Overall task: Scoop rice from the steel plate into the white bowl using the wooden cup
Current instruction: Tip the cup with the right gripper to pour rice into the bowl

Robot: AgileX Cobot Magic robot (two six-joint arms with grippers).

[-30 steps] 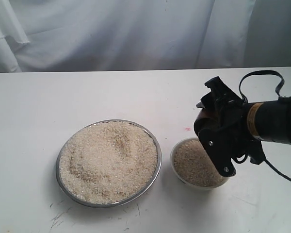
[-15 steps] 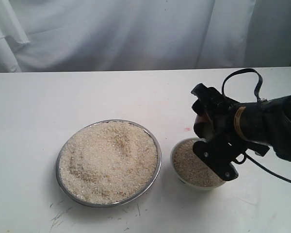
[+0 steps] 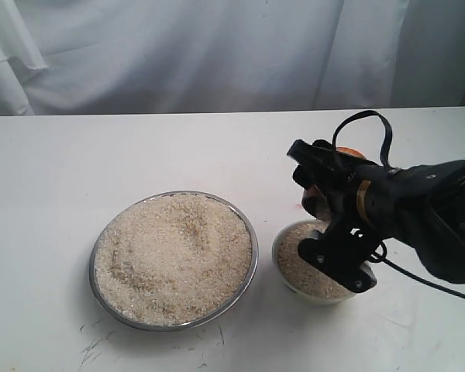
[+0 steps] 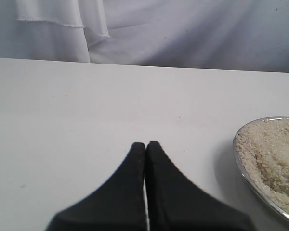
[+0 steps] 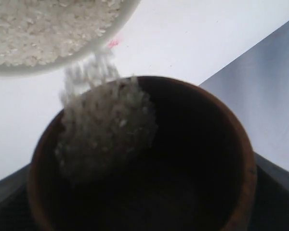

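The cup [image 5: 192,159] is clasped between the jaws of the right gripper [image 3: 323,208] and is tipped steeply over the bowl [image 3: 280,246]. Rice [image 5: 103,125] is seen sliding over the cup's lip, with blurred grains in the air between lip and bowl. In the exterior view the cup is almost wholly hidden by the gripper, and the right part of the bowl is covered by the lower finger. A black cable [image 3: 387,139] is looped above the wrist.

The bowl, already heaped with grains, is placed on the table [image 3: 139,155], right of the middle. The plate [image 3: 254,256] is set just beside it on the left, with a narrow gap between, and is filled with rice to the rim. A small red mark [image 3: 300,205] is seen on the table behind the bowl.

The left gripper [image 4: 146,144] is clenched on nothing, its fingers pressed together, over bare table beside the plate's rim. A white curtain [image 3: 217,54] is hung behind the far edge.
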